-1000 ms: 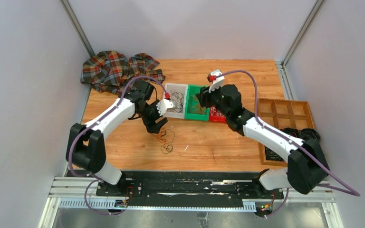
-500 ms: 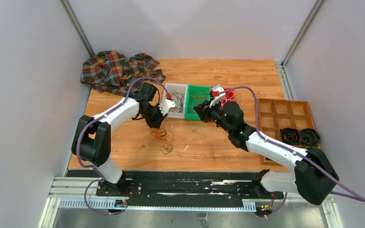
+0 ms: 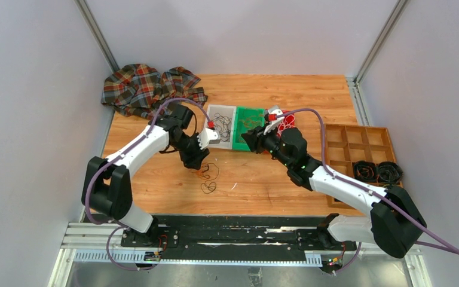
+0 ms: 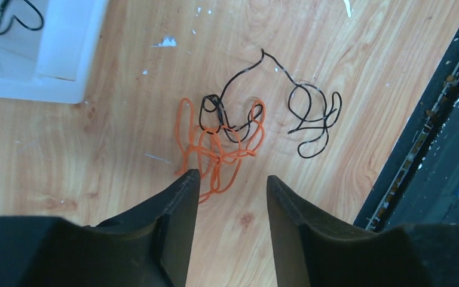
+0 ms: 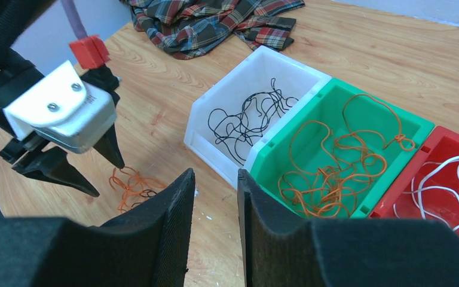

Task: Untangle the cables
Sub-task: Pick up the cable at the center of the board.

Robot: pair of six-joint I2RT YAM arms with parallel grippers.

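An orange cable tangle (image 4: 221,149) lies on the wooden table with a black cable (image 4: 311,116) looped through it and trailing right. My left gripper (image 4: 230,173) hovers just short of the tangle, open, with nothing between its fingers. From above, the tangle (image 3: 205,172) sits just below the left gripper (image 3: 198,160). My right gripper (image 5: 215,170) is open by a narrow gap and empty, in front of the green bin (image 5: 418,122). The white bin (image 5: 215,143) holds black cables, the green bin orange ones, and the red bin (image 5: 406,185) white ones.
A plaid cloth (image 3: 149,86) lies at the back left. At the right edge stands a wooden compartment tray (image 3: 358,143) with dark rolled coils (image 3: 376,172). The black rail (image 3: 239,230) runs along the table's near edge.
My left gripper went up towards the white bin, then came back down over the orange tangle. My right gripper drew back a little towards the front edge of the bins, still partly covering the red bin.
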